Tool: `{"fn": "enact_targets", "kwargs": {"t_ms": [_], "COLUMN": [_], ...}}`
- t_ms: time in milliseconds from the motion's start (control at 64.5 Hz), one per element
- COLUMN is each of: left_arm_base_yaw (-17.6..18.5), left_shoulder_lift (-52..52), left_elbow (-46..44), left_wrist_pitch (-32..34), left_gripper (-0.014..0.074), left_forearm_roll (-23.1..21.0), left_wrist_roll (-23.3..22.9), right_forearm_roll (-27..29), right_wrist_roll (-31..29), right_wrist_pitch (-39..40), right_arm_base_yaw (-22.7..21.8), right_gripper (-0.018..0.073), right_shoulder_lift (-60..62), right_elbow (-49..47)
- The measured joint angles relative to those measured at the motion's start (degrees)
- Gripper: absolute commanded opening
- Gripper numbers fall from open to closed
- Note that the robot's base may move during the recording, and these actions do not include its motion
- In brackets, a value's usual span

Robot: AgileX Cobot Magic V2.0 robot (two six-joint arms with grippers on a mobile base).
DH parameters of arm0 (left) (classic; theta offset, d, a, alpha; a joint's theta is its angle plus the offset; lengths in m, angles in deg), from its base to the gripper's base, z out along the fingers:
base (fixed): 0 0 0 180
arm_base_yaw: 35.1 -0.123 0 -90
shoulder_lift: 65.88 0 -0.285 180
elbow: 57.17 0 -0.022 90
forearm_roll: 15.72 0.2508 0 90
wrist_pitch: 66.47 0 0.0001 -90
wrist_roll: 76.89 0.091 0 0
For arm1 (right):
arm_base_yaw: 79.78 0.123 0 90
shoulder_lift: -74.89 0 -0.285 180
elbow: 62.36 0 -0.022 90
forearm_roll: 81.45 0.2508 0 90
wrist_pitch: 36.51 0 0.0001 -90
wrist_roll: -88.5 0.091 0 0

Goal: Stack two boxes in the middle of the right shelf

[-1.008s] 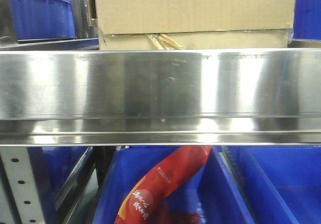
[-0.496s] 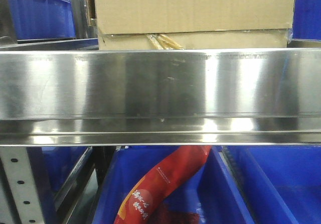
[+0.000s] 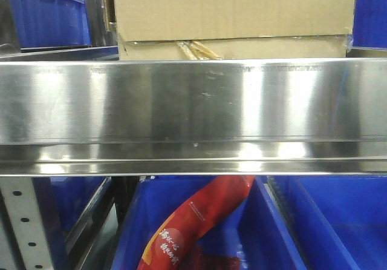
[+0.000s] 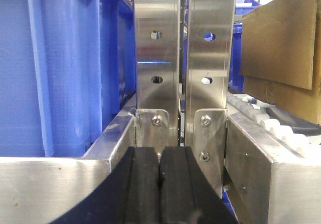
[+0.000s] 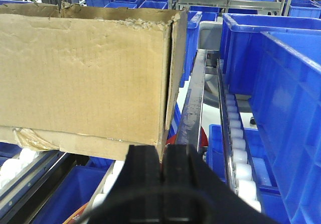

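Note:
The upper brown cardboard box (image 3: 233, 6) sits on a shallower cardboard box (image 3: 278, 47), both on the steel right shelf behind its tall shiny front lip (image 3: 193, 100). In the right wrist view the upper box (image 5: 85, 68) shows a creased face, and the lower layer (image 5: 90, 144) carries a crumpled tan tape scrap (image 5: 30, 138). My right gripper (image 5: 161, 158) is shut and empty, just below the boxes' near right corner. My left gripper (image 4: 160, 171) is shut and empty, facing the perforated uprights (image 4: 156, 58), with the cardboard (image 4: 278, 43) to its right.
Blue bins (image 3: 338, 221) stand under the shelf, one holding a red printed bag (image 3: 202, 218). A large blue bin (image 4: 60, 68) is left of the uprights. Blue bins (image 5: 286, 83) and white rollers (image 5: 238, 153) lie right of the boxes.

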Motion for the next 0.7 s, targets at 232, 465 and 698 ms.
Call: {"fn": "enact_targets", "kwargs": {"t_ms": [232,465,698], "left_arm_base_yaw": [0.00,0.00,0.00], "left_shoulder_lift": [0.00,0.00,0.00], "left_elbow": [0.00,0.00,0.00], "left_wrist_pitch": [0.11,0.22,0.22], "left_gripper": [-0.0111,-0.0111,-0.0111], "left_forearm_roll": [0.00,0.00,0.00], "left_wrist_roll": [0.00,0.00,0.00], "right_forearm_roll": [-6.08,-8.49,-8.83], "right_wrist_roll": [3.29,5.04,5.97], "right_wrist_pitch": [3.50,10.38,11.51], "right_arm_base_yaw": [-2.30,-6.61,-11.48], "right_gripper": [-0.0162,-0.0162,-0.0162], "right_shoulder_lift": [0.81,7.71,25.59], "right_elbow": [1.74,11.84,26.78]}}
